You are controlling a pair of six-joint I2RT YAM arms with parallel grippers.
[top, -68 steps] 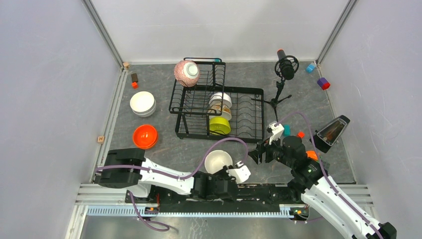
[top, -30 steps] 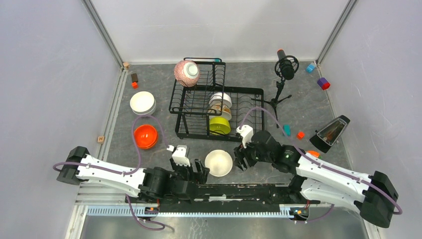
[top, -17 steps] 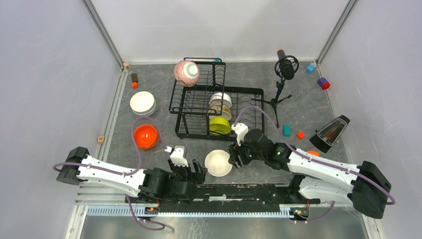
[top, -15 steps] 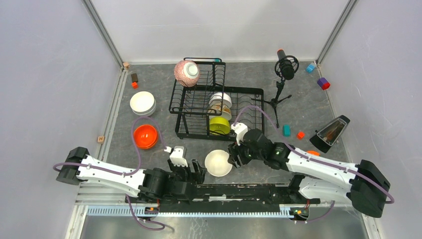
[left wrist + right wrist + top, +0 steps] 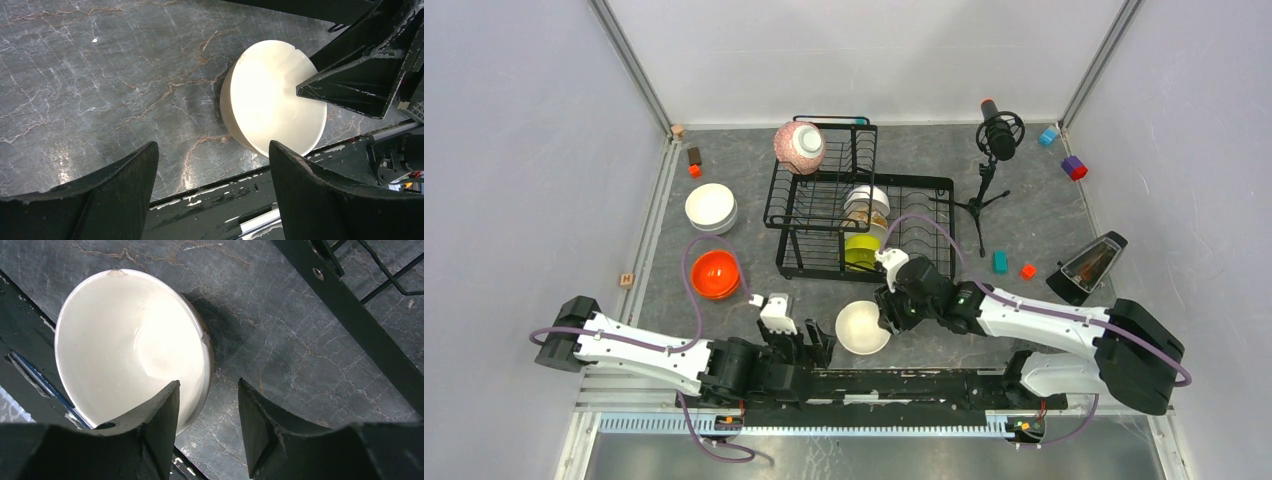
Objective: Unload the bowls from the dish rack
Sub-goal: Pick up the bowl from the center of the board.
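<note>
Although the top view hides it, the right wrist view shows the right end effector (image 5: 207, 384) apart, straddling the rim of the white bowl (image 5: 125, 340); left end effector (image 5: 212, 146) spread wide.

We see the table (image 5: 744, 210) covered in a dark grey, stone-look sheet with pale and rust-coloured veins. It is smooth and has a soft sheen. The cream bowl (image 5: 862, 327) at lower centre looks like glazed ceramic, glossy inside with a bright highlight. The orange bowl (image 5: 715, 274) at the left shines the same way. The dish rack (image 5: 924, 215) is thin black wire, seemingly coated metal with a satin finish. The fingers (image 5: 115, 200) of the left gripper (image 5: 212, 150) and those of the right gripper (image 5: 207, 382) look like matt black plastic, grainy and scuffed pale along the edges. The walls (image 5: 524, 150) are pale, smooth and matt.
</note>
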